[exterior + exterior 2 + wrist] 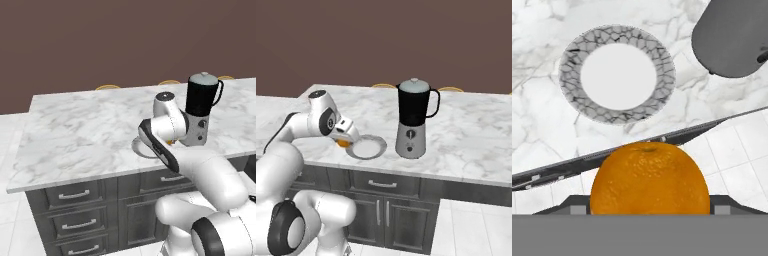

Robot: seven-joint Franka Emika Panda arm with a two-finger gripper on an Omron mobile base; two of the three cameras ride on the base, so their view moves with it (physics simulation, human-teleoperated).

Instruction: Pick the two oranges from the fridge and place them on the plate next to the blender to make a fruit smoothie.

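An orange [649,179] sits between my fingers, filling the lower middle of the hand view; my gripper [345,141] is shut on it, and the orange [344,143] peeks out below the hand in the right base view. The hand hovers over the counter's front edge, just left of the plate [367,147]. The plate [617,74] is bare, with a crackled grey rim and a white centre. The blender [413,118] stands right of the plate; its grey base [734,35] shows in the hand view. A sliver of the plate [141,148] shows behind my arm, with the blender [200,107] beyond. The second orange and the fridge are out of view.
The marble island counter [85,130] stretches wide to the left. Dark drawers [75,210] and cabinet doors [383,212] run below its front edge. Stool tops [108,87] show behind the far edge. White floor tiles [737,165] lie beneath the hand.
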